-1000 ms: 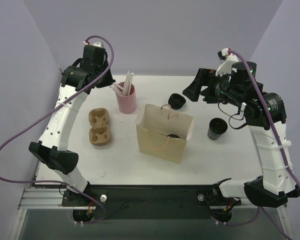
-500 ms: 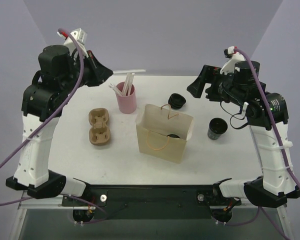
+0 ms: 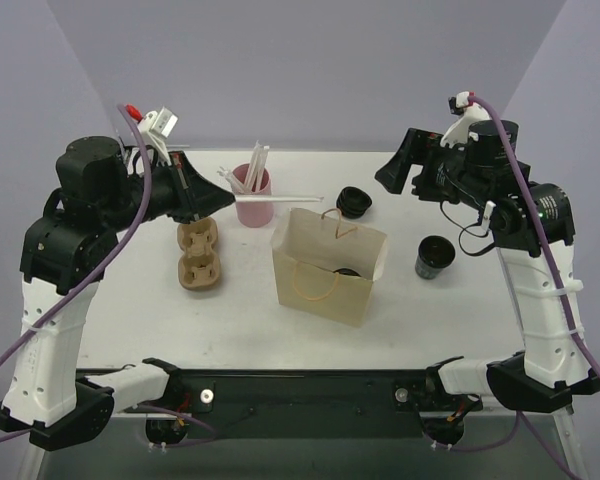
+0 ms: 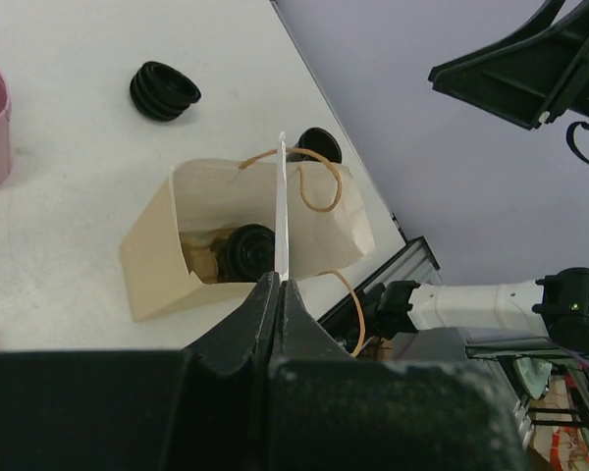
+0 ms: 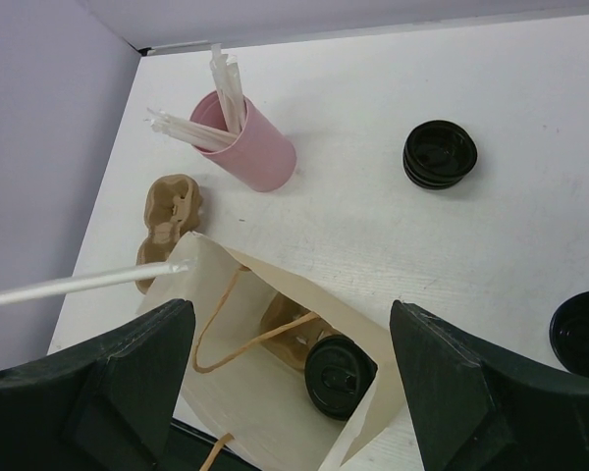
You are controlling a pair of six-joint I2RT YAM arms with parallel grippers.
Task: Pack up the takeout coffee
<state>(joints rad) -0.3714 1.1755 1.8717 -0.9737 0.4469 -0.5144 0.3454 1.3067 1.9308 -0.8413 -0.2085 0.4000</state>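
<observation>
1. Paper bag (image 3: 330,265) stands open dead centre of the top view on the white table (image 3: 460,310). Peeking in from the wrist views, one lidded cup (image 5: 339,376) is already inside, sitting on something brown that looks like a carrier tray. So I'd call this partly packed.
2. Right gripper (image 3: 392,172) hangs in the upper right of the top view, jaws spread wide, holding nothing.
3. Left gripper (image 4: 278,285) is at left of centre, pinched tight on a wrapped straw (image 4: 282,206) that pokes out over the bag mouth. My guess is the straw goes in next.
4. Pink holder (image 3: 252,195) with more straws is up and left of the bag, and a spare cardboard carrier (image 3: 198,254) lies further left.
5. Black cup (image 3: 435,257) sits outside the bag at right and looks lidless to me. A stack of lids (image 3: 353,202) is just above the bag. Capping and bagging that one is probably what's left.
6. Brands or writing: nothing readable on the bag, cups or lids.
</observation>
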